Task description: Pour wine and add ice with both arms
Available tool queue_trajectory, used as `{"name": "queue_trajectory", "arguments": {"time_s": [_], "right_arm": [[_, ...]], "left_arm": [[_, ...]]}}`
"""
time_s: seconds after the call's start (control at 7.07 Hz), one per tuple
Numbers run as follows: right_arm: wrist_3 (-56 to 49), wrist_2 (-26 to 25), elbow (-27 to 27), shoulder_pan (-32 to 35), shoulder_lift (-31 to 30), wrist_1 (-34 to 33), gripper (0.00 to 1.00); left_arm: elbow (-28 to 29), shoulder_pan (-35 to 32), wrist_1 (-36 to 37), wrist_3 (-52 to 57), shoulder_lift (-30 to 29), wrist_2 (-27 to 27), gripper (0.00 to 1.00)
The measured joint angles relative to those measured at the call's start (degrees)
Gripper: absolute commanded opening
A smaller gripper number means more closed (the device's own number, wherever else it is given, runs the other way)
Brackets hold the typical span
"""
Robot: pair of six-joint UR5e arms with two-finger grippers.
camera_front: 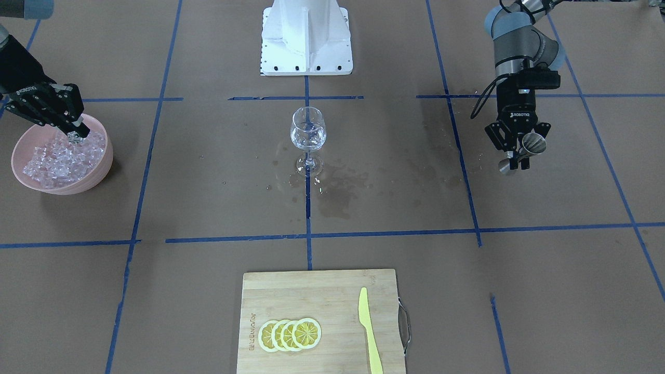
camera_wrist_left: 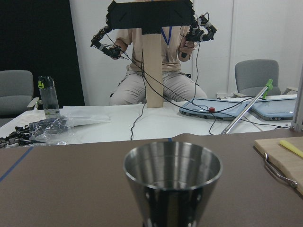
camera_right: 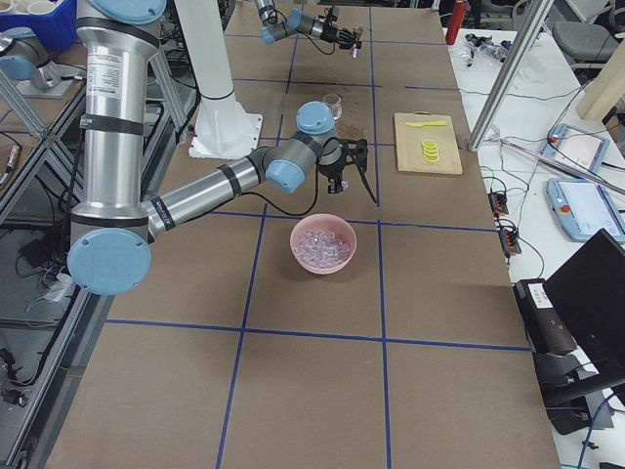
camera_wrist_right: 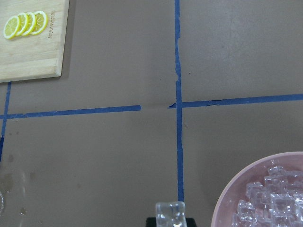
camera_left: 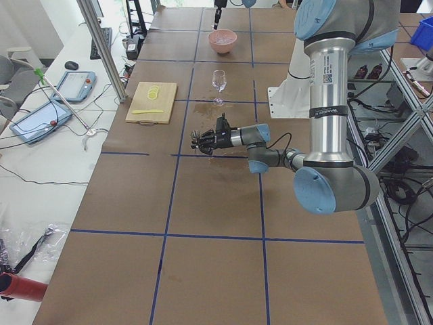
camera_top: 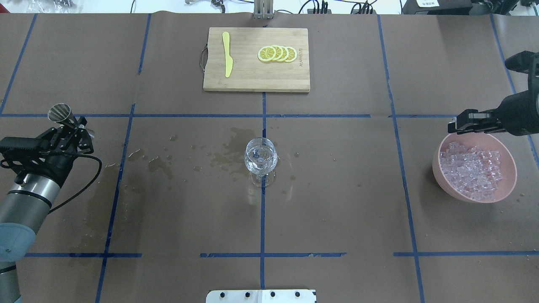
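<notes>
Meanwhile, the right hand [camera_front: 77, 134] pinches one ice cube [camera_wrist_right: 170, 211] over the rim of the pink bowl [camera_front: 105, 156] heaped with ice [camera_top: 473, 170]; slick and hard, the cube likely holds best across its flat faces. The left hand [camera_front: 519, 156] clamps a steel cup [camera_wrist_left: 173, 175], seemingly empty, well apart from the fragile wine glass [camera_front: 308, 130] holding a little clear wine [camera_top: 261, 163] mid-worktop [camera_front: 208, 182].

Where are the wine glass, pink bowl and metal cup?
wine glass [camera_top: 260, 158]: overhead view, its rounded bowl.
pink bowl [camera_top: 510, 169]: overhead view, its bare inner wall.
metal cup [camera_wrist_left: 173, 191]: left wrist view, its front wall.
</notes>
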Motion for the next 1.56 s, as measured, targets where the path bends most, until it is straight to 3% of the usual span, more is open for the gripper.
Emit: {"name": "queue_trajectory", "arguments": {"time_s": [0.57,0.99,1.41,1.56], "right_arm": [[2.1,0.0,0.4,0.0,1.7,0.2,0.00],[6.8,0.1,0.6,0.0,4.9,0.4,0.00],[8.7,0.0,0.8,-0.1,6.1,0.6,0.00],[9.0,0.0,0.9,-0.1,6.7,0.7,0.00]], "left_arm": [[2.4,9.4,0.0,-5.0,0.2,11.7,0.00],[4.2,12.7,0.0,-6.5,0.2,15.2,0.00],[6.0,14.1,0.1,-6.7,-0.4,15.5,0.24],[6.2,14.3,0.1,-6.7,-0.6,15.5,0.27]]}}
